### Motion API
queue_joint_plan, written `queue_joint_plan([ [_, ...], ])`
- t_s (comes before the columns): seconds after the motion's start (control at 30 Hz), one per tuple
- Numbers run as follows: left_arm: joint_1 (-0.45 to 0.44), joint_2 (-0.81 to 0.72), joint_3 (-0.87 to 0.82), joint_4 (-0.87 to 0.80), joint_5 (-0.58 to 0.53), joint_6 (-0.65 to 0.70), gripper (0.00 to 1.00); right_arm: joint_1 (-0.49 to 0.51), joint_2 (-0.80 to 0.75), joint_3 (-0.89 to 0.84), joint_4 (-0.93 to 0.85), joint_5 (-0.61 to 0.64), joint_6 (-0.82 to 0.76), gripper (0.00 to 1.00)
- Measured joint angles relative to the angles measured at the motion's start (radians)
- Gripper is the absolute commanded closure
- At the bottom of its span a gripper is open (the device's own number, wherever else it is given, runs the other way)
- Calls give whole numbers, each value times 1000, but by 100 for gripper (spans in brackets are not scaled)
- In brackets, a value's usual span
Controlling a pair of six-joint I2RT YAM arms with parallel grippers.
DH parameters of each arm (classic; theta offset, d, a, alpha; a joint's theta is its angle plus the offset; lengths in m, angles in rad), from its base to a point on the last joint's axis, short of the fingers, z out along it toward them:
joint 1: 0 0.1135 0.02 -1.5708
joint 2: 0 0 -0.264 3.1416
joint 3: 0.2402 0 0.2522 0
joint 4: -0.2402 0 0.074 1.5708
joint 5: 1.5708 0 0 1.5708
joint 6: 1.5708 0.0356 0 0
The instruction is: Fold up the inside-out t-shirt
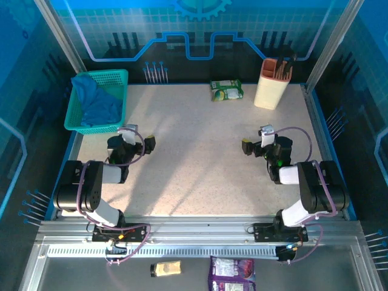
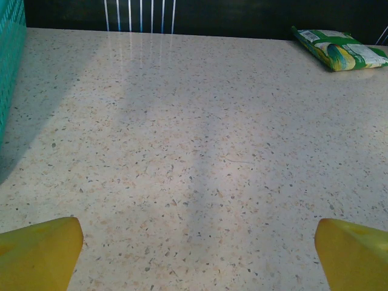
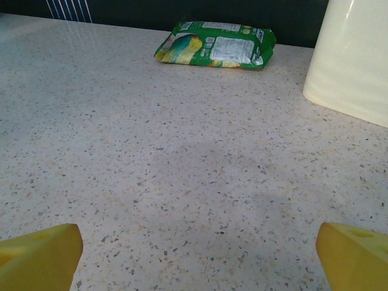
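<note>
The inside-out t-shirt (image 1: 96, 100) is a crumpled medium-blue bundle lying in the teal mesh basket (image 1: 120, 76) at the table's back left. My left gripper (image 1: 128, 131) rests low over the table in front of that basket, a short way nearer than the shirt. Its yellow fingertips (image 2: 39, 251) stand wide apart and open with bare tabletop between them. My right gripper (image 1: 264, 132) sits over the right half of the table, far from the shirt. It is also open, its yellow fingertips (image 3: 36, 257) spread over empty speckled surface.
A green snack packet (image 1: 227, 90) lies at the back centre, also seen as the green packet (image 2: 339, 48) and the green packet (image 3: 215, 44). A cream holder (image 1: 272, 83) with utensils stands at the back right. More packets (image 1: 232, 273) lie below the front rail.
</note>
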Motion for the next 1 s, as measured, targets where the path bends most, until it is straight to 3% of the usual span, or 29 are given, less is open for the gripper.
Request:
queue_joint_plan([
  [0.9,0,0,0,0,-1,0,1,0,0,0,0,9,1,0],
  [1.0,0,0,-1,0,-27,-4,1,7,0,0,3,53,1,0],
])
